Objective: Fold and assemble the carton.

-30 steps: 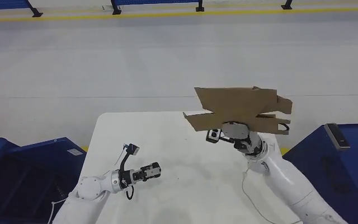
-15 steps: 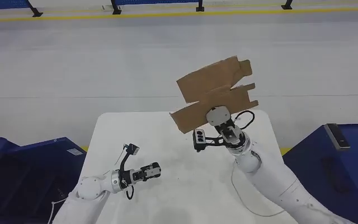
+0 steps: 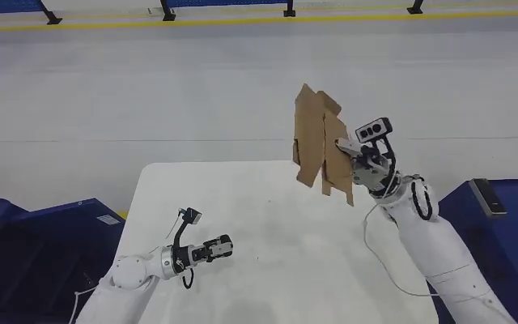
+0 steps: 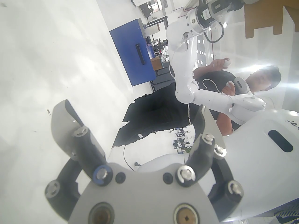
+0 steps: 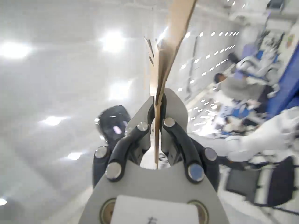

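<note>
Carton (image 3: 312, 138) — flattened, standing on edge — pinched in the right gripper (image 5: 158, 100); left gripper (image 4: 132, 111) spread wide, empty.

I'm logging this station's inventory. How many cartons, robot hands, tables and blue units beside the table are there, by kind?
carton: 1
hands: 2, the left hand open above the table, the right hand shut on the carton
table: 1
blue units: 2, one at each side of the table
Total: 6
</note>
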Available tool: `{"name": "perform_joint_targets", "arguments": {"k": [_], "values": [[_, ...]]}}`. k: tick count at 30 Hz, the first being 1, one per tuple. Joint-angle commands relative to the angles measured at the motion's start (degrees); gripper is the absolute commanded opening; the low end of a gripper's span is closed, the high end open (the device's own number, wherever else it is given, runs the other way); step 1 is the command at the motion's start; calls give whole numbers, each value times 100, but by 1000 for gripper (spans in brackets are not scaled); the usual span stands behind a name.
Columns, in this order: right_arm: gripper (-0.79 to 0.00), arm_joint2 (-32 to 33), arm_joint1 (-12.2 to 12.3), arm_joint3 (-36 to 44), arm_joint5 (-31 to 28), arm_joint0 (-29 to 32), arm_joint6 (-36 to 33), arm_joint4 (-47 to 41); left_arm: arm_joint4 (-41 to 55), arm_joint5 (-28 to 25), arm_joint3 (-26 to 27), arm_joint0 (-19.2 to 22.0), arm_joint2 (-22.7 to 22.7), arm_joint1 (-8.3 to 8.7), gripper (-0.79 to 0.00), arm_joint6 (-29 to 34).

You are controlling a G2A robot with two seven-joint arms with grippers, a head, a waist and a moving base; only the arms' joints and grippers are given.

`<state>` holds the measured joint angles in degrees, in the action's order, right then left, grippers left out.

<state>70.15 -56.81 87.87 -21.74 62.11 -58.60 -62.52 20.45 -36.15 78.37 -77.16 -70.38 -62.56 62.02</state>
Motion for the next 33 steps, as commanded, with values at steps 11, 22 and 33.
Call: {"name": "perform_joint_targets", "arguments": {"k": [11,22,33], "values": [[-785,129,-72,442,-2411,661,1733,3482,0,0,0,0,0,0,0,0],[-785,487,-37,614,-2490,573,1871,4117,0,0,0,0,0,0,0,0],[-785,3229,5,3306,-3332,1384,3372,8717,0,0,0,0,0,0,0,0]]}}
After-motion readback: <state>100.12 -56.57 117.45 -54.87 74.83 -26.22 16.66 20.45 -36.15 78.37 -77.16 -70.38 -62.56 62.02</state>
